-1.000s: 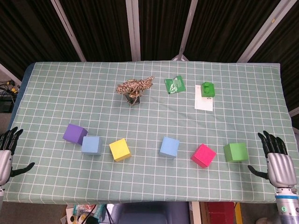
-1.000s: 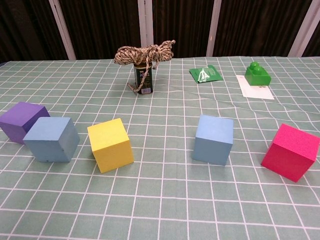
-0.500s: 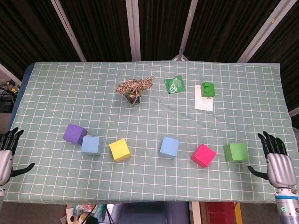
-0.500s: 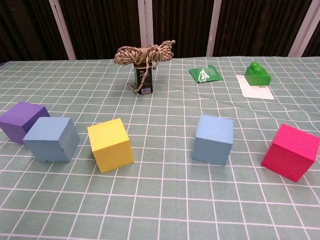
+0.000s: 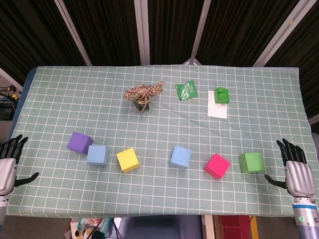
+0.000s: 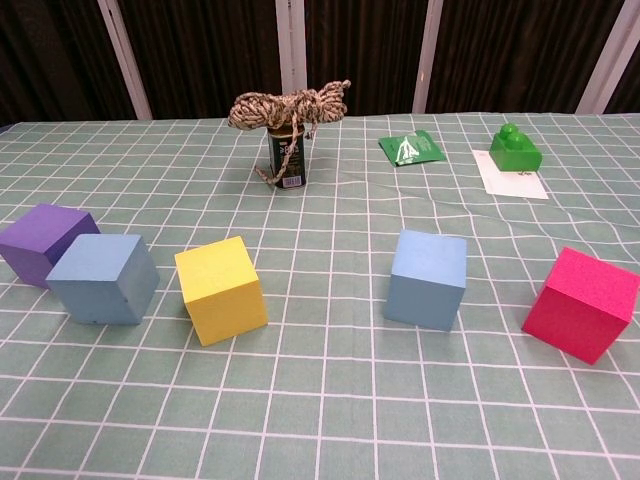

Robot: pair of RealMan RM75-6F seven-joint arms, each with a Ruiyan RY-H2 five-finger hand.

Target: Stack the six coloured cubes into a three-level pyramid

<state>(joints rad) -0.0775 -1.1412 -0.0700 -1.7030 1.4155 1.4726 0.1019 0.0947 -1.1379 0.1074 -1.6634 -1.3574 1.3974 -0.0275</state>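
We see six coloured foam cubes lying in a loose row along the near half of the worktop (image 5: 60, 89), which is covered by a green checked cloth. None is stacked. From the left edge toward the right edge we find the purple foam cube (image 5: 79, 143), touching the grey-blue foam cube (image 5: 98, 155); the yellow foam cube (image 5: 127, 160) just beside it; the light blue foam cube (image 5: 180, 157) near the middle; the pink foam cube (image 5: 217, 166); and the green foam cube (image 5: 251, 162) nearest the right edge.

Our left robot hand (image 5: 8, 164) hangs off the near left corner, fingers spread, holding nothing. Our right robot hand (image 5: 296, 172) sits at the near right corner, near the green foam cube but apart from it, fingers likewise spread and empty.

Toward the far edge stand a small green can topped with a bundle of brown twine (image 6: 288, 132), a green foil sachet (image 6: 411, 148), and a green plastic building brick (image 6: 515, 148) resting on a white paper card (image 6: 512, 179).
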